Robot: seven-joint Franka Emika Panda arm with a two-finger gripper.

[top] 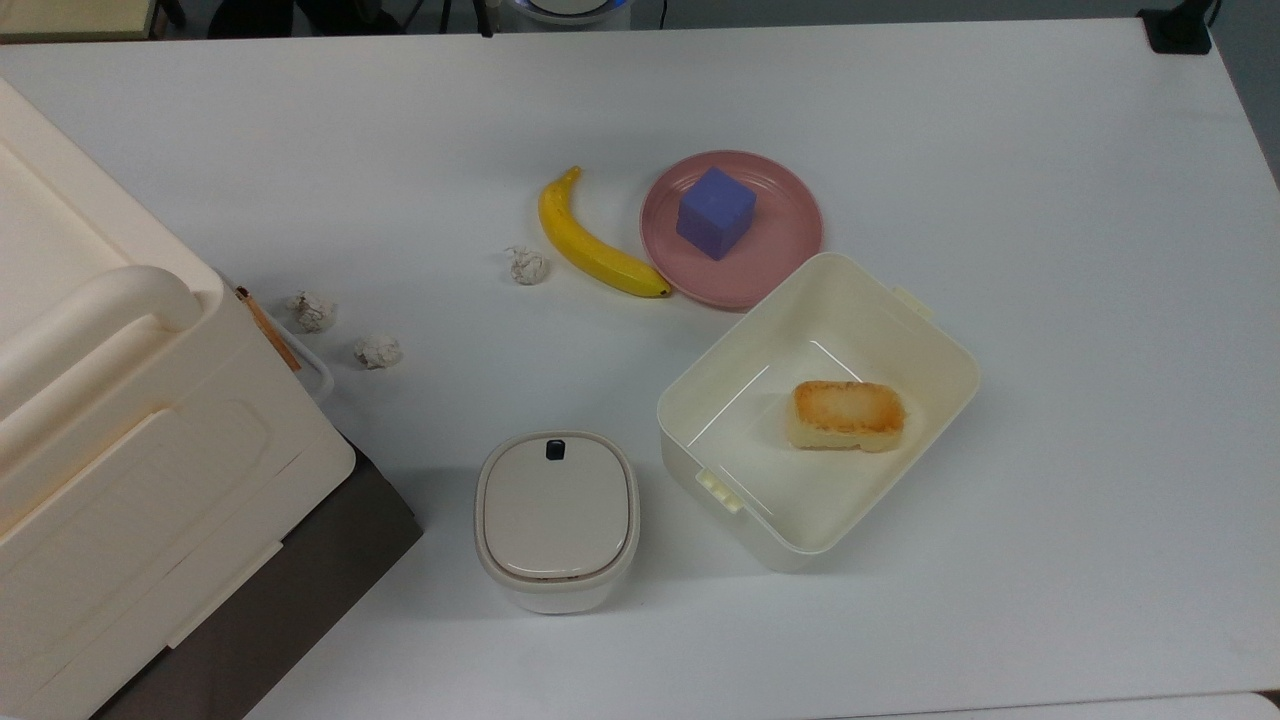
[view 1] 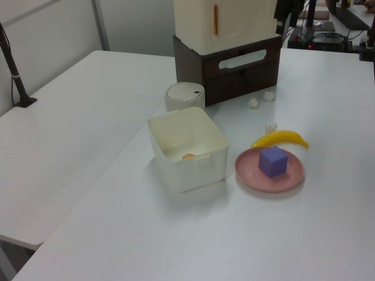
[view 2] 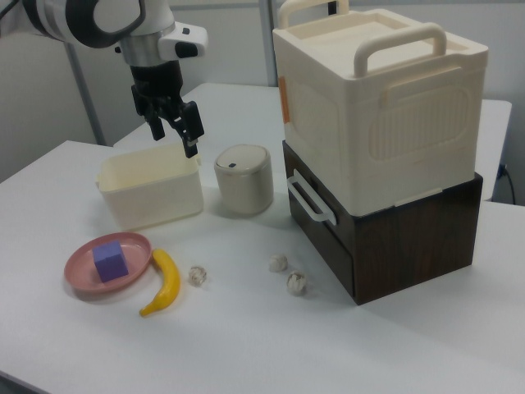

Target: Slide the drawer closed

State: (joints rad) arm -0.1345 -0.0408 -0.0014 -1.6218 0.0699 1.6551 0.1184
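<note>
The drawer (view 2: 320, 215) looks flush, so I judge it done; my gripper (view 2: 175, 130) hangs with fingers spread.

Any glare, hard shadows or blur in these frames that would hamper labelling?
Top view: soft, even light, with faint shadows beside the open box and the lidded container. Left view: hazy, washed out. Right view: gripper and drawer handle distinct, no glare.

Three paper balls (top: 527, 266), one banana (top: 591, 243), one plate (top: 780, 245).
</note>
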